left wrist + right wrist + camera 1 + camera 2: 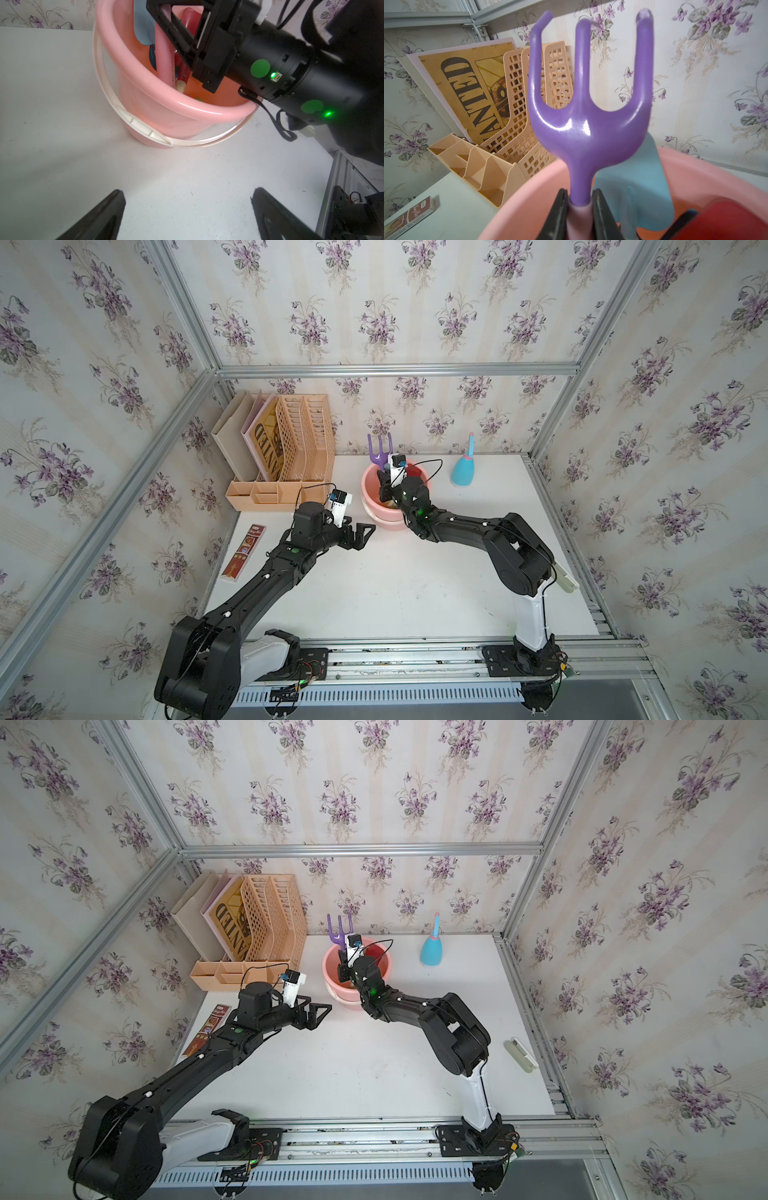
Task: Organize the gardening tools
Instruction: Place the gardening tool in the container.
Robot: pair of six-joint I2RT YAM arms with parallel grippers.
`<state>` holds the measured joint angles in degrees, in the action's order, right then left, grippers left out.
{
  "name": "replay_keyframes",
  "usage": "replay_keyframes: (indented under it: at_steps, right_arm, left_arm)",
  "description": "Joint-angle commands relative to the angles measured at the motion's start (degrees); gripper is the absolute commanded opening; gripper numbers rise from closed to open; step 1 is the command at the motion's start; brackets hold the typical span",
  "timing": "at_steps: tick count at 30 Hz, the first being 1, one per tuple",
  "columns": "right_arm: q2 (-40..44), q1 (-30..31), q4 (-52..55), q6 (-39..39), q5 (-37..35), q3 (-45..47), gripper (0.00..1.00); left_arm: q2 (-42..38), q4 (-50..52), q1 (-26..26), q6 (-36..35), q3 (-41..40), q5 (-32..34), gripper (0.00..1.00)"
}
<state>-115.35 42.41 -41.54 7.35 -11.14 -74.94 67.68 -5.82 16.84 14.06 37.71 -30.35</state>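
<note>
- Right wrist view: one right gripper point(580, 207), its two black fingers point(558, 212) pinched narrow on the pale pink handle of one purple plastic three-tined fork point(583, 133). The fork is upright, tines up, with its handle going down into one round pink plastic bucket point(527, 197).
- Same view, inside the bucket: one light-blue plastic trowel point(633, 187) just behind the fork, and one red spade point(726, 220) beside it.
- Left wrist view: the red spade's wooden handle points down. One dark-blue piece point(152, 58) sits beside the pink handle, mostly hidden, can't tell what. One small lime bit point(199, 97) shows low in the bucket, too little to name.
- One white bail handle point(141, 126) is folded down against the bucket wall.
- One left gripper point(188, 195), fingers spread wide with nothing between them, hovers over the bare white table point(62, 104), near the bucket and not touching it.
- In both top views: one blue cone-shaped spray bottle point(464, 470) with pink trim stands upright by the back wall, apart from the bucket on the right arm's side.
- Others: one beige plastic desk organizer point(291, 448) in the back corner, one flat red-brown printed box point(244, 551) near the left arm, and one small cream case point(521, 1054) at the table edge.
</note>
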Motion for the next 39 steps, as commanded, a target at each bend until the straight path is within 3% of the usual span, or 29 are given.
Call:
replay_keyframes:
  at_steps: [1,16,33,39]
  right_arm:
    - [1.65,0.04,1.67,-1.8,0.33,-0.72,0.0]
    - [5.85,0.04,6.47,0.2,1.12,3.13,0.0]
    - [0.35,-0.05,9.99,2.04,2.36,0.3,0.0]
    - [1.01,-0.05,9.37,2.14,2.2,1.19,0.1]
  left_arm:
    - [0.22,-0.85,-0.01,-0.53,0.58,-0.41,0.99]
    - [-0.29,0.2,0.0,-1.24,0.96,-0.28,0.99]
    - [0.0,0.82,-0.03,-1.5,1.49,-0.41,0.99]
    - [-0.09,0.95,-0.02,-1.6,1.44,-0.41,0.99]
